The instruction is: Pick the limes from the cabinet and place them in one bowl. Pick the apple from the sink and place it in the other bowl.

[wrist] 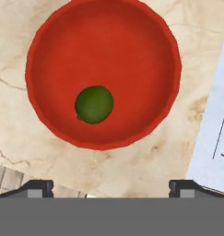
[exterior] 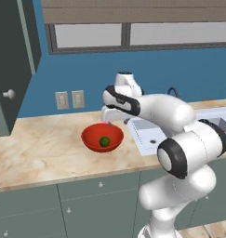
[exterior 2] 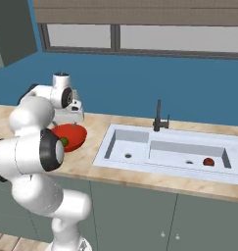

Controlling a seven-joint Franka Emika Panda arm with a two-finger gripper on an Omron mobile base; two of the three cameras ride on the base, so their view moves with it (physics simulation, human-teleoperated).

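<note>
Hand view looks straight down into the red bowl, where one lime lies just off the bowl's middle, below the tool. Its finger tips stand wide apart, holding nothing. The bowl sits on the bench, beside the sink.

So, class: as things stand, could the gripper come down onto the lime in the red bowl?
Probably yes. The gripper hangs open above the red bowl, and the lime lies uncovered inside with nothing between them.
</note>
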